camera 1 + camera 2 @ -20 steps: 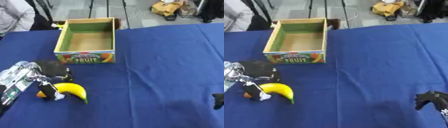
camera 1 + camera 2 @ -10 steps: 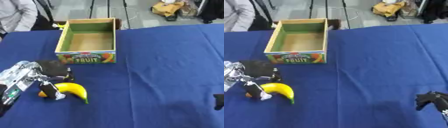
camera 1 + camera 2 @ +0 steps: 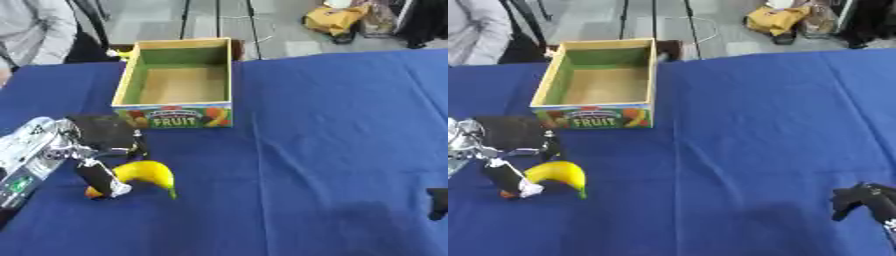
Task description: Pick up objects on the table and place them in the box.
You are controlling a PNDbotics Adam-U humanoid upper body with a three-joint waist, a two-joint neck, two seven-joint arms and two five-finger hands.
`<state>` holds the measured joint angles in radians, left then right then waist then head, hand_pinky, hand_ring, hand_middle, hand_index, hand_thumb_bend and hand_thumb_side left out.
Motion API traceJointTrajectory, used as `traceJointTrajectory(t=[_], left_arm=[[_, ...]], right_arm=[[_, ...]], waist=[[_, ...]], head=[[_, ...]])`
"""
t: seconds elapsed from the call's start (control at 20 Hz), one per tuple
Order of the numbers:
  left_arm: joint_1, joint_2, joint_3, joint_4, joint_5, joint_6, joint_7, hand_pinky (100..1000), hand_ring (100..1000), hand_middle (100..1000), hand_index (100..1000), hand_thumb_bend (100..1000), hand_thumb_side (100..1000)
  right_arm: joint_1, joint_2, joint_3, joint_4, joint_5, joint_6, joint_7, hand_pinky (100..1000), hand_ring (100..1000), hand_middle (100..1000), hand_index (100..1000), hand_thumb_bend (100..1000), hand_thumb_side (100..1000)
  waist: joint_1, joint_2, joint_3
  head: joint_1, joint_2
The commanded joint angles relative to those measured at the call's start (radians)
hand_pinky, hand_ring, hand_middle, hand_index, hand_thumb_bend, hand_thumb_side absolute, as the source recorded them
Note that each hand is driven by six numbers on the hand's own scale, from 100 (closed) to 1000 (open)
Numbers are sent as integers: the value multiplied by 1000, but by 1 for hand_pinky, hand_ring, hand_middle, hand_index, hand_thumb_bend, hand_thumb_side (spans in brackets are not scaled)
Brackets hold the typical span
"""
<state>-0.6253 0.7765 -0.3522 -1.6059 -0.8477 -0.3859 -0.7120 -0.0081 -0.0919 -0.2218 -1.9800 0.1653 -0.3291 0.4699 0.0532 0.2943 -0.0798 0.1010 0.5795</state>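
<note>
Left hand [image 3: 98, 150] is down on the table [image 3: 332, 125] near its left edge, arm coming in from the lower-left corner; silver forearm, black palm. Thumb and fingers are curled around the left end of the banana [image 3: 144, 172], thumb on the near side and fingers over the far side, so it's grasping the banana. The banana is yellow, curved, green-tipped on its right end, and appears to lie on the blue cloth, though I can't tell whether it's fully in contact. It sits toward the near-left part of the table, in front of the box [image 3: 179, 85] and well apart from it, slightly left of the box's front wall. The box is an open cardboard one with green inner walls, a tan floor and a "FRUIT" label with fruit pictures on the front. It stands upright toward the far-left of the table, its back wall near the far edge. Nothing visible inside it. Right hand [image 3: 866, 202] shows at the table's near-right corner, black, held above the cloth, open and holding nothing, well apart from the banana and the box. It's clearest in the right eye view; the left eye view catches only a sliver at the right edge.
</note>
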Motion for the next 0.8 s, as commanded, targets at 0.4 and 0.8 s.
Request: traceJointTrajectory(t=[0.4, 0.8], left_arm=[[1, 61, 48, -71, 40, 21, -10, 369, 562, 434, 521, 100, 504], [2, 59, 69, -91, 71, 48, -5, 343, 538, 417, 501, 100, 514]], right_arm=[[1, -15, -5, -20, -7, 2, -3, 775, 477, 492, 632, 100, 1000], [2, -14, -6, -20, -7, 2, -3, 776, 477, 492, 632, 100, 1000]], waist=[[-2, -25, 2], [-4, -25, 3]], head=[[4, 0], [4, -3]])
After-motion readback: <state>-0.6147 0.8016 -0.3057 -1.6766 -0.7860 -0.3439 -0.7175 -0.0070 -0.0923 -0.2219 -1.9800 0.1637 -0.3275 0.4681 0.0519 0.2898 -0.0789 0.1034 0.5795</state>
